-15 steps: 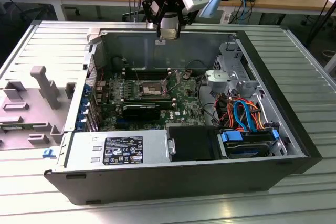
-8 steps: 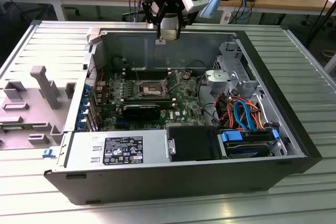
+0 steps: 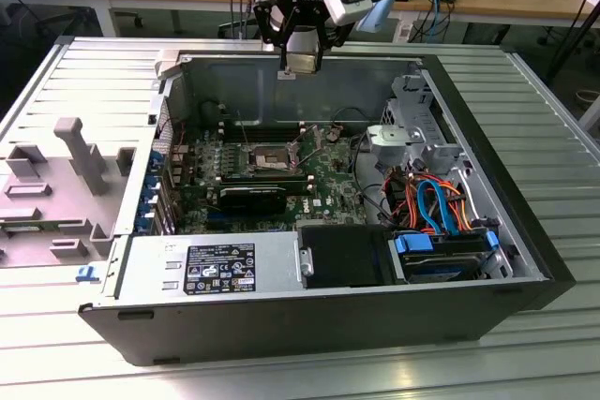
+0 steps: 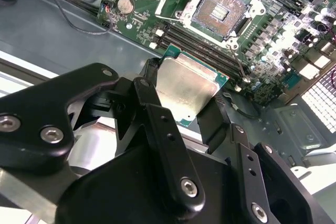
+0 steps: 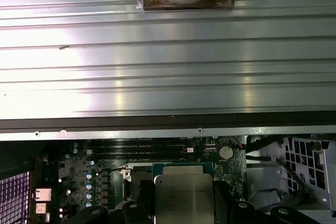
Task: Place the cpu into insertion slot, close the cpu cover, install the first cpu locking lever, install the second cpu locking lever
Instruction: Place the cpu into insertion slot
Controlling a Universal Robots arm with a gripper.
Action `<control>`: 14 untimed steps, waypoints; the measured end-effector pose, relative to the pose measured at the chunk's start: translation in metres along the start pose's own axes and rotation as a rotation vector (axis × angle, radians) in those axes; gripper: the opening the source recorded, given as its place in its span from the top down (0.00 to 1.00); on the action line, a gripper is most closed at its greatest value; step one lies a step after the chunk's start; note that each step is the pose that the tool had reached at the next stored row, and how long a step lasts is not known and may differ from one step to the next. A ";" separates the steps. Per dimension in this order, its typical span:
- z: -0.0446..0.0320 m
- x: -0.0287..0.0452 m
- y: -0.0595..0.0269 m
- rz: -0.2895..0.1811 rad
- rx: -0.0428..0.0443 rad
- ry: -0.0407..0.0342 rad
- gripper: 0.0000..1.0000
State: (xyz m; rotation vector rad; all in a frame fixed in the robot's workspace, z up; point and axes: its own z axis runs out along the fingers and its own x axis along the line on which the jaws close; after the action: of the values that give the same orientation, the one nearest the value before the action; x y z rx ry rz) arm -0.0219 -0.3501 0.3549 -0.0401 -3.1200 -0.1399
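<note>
Cpu (image 4: 188,86), silvery top showing, clamped at opposite edges between the fingers of the gripper (image 4: 185,92) and held in the air above the board (image 4: 273,45), apart from the slot (image 4: 220,10), whose contact field lies bare. Exterior view: gripper high over the open case (image 3: 281,325), near its far wall.

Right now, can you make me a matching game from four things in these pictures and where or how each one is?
Things:
1 cpu
2 insertion slot
3 coin battery
4 blue cables

States:
A empty, pins exposed
B round, silver, lying flat
C held in the gripper
D bundled at the exterior view's right

Pairs: 1-C, 2-A, 3-B, 4-D
</note>
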 end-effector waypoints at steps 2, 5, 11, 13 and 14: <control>0.0002 0.0000 -0.0001 0.000 0.0000 0.0000 0.45; 0.0009 0.0000 -0.0006 0.000 0.0000 0.0000 0.45; 0.0025 -0.0001 -0.0014 0.000 -0.0001 0.0000 0.45; 0.0036 -0.0001 -0.0020 0.000 0.0000 0.0000 0.45; 0.0037 -0.0001 -0.0021 0.000 -0.0001 0.0000 0.45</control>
State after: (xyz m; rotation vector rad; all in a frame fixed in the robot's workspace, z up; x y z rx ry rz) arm -0.0219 -0.3519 0.3511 -0.0400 -3.1200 -0.1400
